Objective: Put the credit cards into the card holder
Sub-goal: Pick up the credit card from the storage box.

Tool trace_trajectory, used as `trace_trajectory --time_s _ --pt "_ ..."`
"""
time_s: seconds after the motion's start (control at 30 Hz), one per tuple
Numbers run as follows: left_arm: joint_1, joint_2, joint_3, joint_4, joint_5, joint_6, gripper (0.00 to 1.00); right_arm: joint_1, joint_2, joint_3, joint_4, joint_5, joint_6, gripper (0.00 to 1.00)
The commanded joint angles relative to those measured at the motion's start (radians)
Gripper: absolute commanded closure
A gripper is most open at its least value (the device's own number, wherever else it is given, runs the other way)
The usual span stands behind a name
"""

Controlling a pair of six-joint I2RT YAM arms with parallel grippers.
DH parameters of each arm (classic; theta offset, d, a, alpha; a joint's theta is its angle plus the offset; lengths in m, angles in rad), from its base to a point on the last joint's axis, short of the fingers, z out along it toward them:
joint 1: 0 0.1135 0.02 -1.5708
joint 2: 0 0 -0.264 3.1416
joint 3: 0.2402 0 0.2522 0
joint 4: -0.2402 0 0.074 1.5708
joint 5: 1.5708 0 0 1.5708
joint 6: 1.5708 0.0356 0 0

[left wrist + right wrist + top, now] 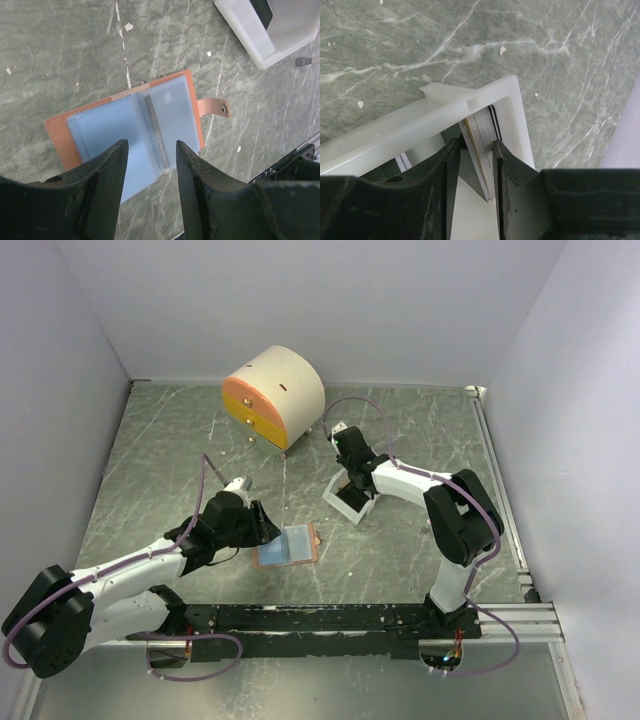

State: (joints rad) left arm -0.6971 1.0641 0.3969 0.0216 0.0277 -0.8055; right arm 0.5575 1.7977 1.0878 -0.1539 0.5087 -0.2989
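White tray point(512, 95), right of centre on the tabletop point(170, 460), holds a stack of credit cards point(481, 125) standing on edge in one corner; edges are too thin to count. Right tool point(475, 146) is down in the tray with a finger either side of the stack and a narrow gap; can't tell if it's actually clamping them. Card holder point(172, 105) lies open flat near-centre, left of the tray and apart from it. Salmon cover is down, pale blue plastic sleeves up, strap point(214, 106) sticking out one side; can't tell if any sleeve is filled. Left tool point(151, 150) sits over the holder, fingers spread, nothing between them. Round cream cabinet point(275, 395) with orange and yellow drawers stands on the far side. Tabletop is a grey-green marble pattern with white chips; plain pale walls point(330, 300) left, far and right. Count: one tray, one card holder, one cabinet, two arms.
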Motion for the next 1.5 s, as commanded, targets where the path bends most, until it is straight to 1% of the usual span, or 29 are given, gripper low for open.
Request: trace_trajectory --time_s 0.0,0.23,0.6,0.8,0.97,1.13,1.27,1.47 --pt "0.002 -0.006 0.006 0.019 0.017 -0.003 0.46 -0.008 -0.023 0.002 0.022 0.008 0.0 0.7" --pt "0.003 -0.01 0.003 0.022 0.02 -0.01 0.46 -0.01 -0.04 -0.003 0.033 0.016 -0.008 0.78" --pt "0.003 -0.006 -0.005 0.03 0.024 -0.016 0.47 -0.01 -0.058 0.011 0.011 0.017 0.007 0.82" --pt "0.003 -0.004 -0.008 0.032 0.025 -0.017 0.47 -0.01 -0.064 0.018 -0.01 0.002 0.021 0.9" --pt "0.002 -0.009 -0.01 0.033 0.029 -0.018 0.47 -0.01 -0.077 0.026 -0.042 -0.015 0.037 0.94" --pt "0.003 -0.006 -0.011 0.035 0.031 -0.017 0.47 -0.01 -0.109 0.034 -0.087 -0.053 0.06 1.0" --pt "0.002 -0.01 -0.008 0.015 0.021 -0.014 0.48 -0.008 -0.137 0.041 -0.126 -0.076 0.082 1.0" --pt "0.003 -0.019 0.017 -0.094 -0.037 -0.015 0.48 -0.007 -0.201 0.071 -0.202 -0.147 0.144 1.0"
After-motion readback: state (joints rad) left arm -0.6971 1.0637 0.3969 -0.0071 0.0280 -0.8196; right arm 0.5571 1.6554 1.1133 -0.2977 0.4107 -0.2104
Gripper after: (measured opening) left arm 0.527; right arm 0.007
